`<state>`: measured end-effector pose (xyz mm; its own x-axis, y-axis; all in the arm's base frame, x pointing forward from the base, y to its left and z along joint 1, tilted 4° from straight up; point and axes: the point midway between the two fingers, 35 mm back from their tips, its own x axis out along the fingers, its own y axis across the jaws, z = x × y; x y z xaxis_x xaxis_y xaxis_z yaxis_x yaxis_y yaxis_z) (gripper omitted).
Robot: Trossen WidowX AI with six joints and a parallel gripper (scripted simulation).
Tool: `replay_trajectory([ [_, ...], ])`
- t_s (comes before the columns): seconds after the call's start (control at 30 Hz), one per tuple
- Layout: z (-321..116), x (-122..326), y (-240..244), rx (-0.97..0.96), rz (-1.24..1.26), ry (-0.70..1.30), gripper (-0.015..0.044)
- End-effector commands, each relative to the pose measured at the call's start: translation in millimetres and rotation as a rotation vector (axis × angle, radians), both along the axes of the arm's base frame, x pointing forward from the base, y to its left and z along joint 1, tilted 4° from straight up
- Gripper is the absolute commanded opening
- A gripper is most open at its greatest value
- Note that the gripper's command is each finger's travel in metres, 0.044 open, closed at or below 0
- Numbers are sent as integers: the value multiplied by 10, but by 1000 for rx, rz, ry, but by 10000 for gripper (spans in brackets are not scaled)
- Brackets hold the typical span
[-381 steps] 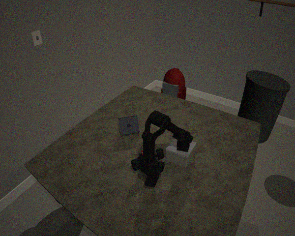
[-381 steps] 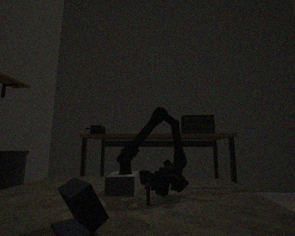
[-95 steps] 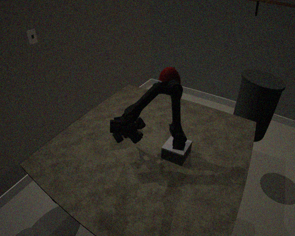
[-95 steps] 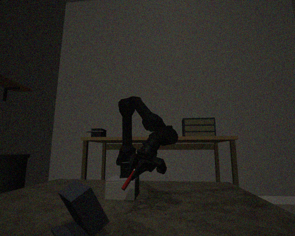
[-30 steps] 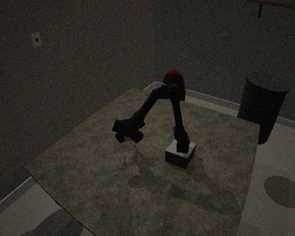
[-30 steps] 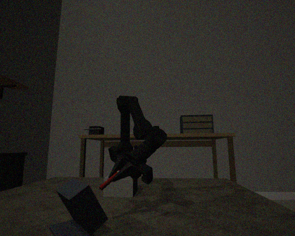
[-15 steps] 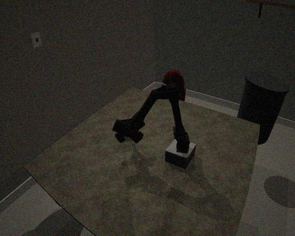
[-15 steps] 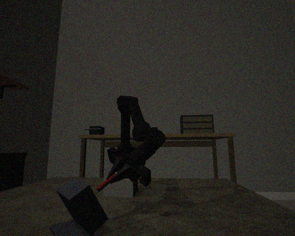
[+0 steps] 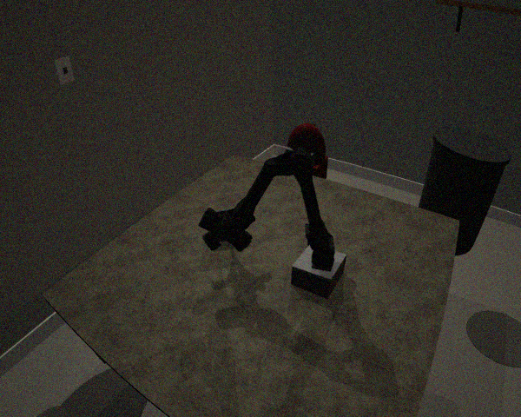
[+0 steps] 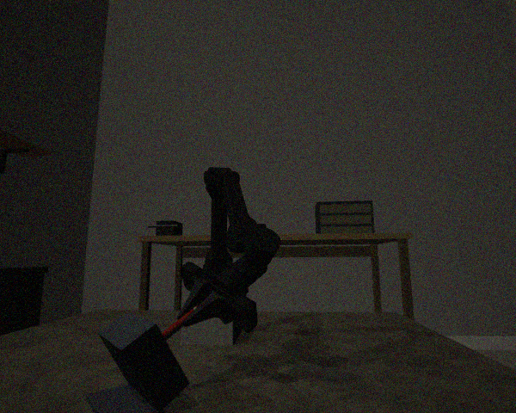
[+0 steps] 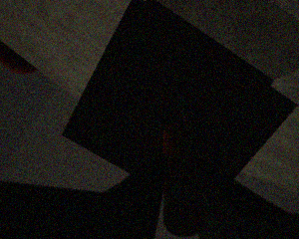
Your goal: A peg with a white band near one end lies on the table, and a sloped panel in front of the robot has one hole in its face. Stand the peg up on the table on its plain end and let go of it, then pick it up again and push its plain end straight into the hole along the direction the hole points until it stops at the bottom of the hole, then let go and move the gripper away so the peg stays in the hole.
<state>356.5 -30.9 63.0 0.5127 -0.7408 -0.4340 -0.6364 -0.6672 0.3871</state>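
The panel block (image 10: 149, 362) (image 11: 140, 80) stands tilted at the front left of the table in the exterior view and fills the middle of the wrist view as a very dark square. My gripper (image 10: 199, 303) is shut on the red peg (image 10: 178, 322) (image 11: 165, 141) and holds it slanted above the table. The peg's free end points down and left and meets the block's upper edge in the exterior view. Its tip is hidden there, and I cannot tell whether it is in the hole. The hole is too dark to see. The white band is not clear.
The arm stands on a pale base block (image 9: 312, 280) on the mottled table (image 9: 161, 278). A red rounded object (image 9: 306, 136) and a dark bin (image 9: 464, 193) stand beyond the table. A wooden bench (image 10: 293, 242) with two items is behind the arm.
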Motion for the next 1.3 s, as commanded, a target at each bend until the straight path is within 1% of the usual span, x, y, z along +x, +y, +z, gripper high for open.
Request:
replay_trajectory([
  [0.0,-58,-4,-32,-3,1,15,0],
  [0.53,-7,3,-8,0,0,0,0],
  [1.27,-64,-10,-35,0,0,0,0],
])
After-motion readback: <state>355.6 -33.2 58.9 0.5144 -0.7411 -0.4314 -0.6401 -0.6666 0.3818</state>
